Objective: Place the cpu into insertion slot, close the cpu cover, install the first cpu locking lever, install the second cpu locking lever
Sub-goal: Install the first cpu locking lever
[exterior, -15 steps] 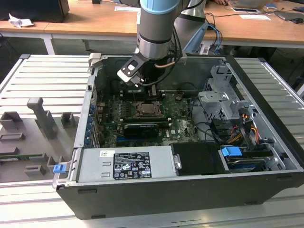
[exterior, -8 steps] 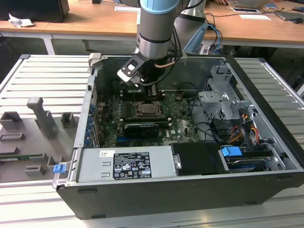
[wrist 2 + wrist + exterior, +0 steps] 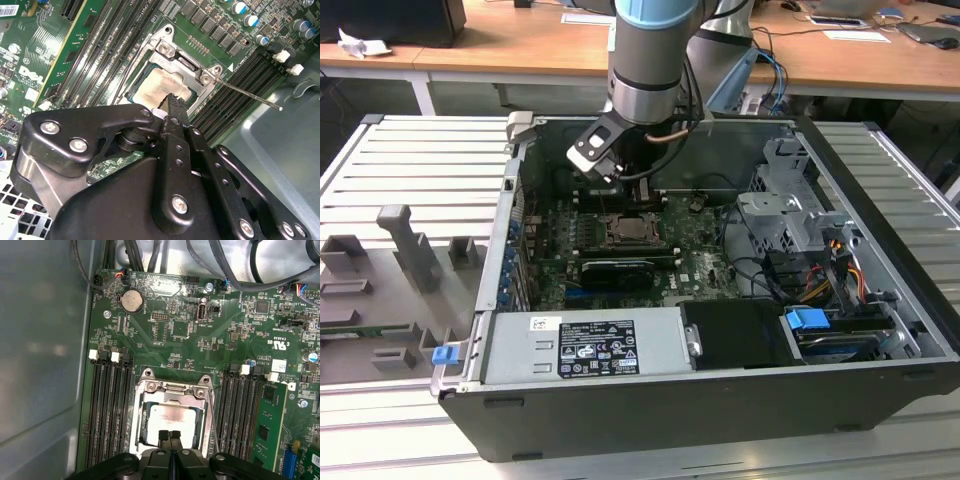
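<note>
One cpu (image 3: 170, 416), flat and square with a dull, smudged silver-grey top, sits in the insertion slot (image 3: 628, 230) on the green board (image 3: 175, 335). The cpu cover (image 3: 172, 389) lies around it as a silver frame. Close over it, the claw (image 3: 169, 436) has its tips pressed together, gripping nothing. A thin locking lever (image 3: 250, 95) juts out sideways.

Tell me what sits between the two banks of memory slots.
In the first wrist view, the insertion slot sits there, holding the cpu framed by the cpu cover; the gripper hangs over it.
</note>
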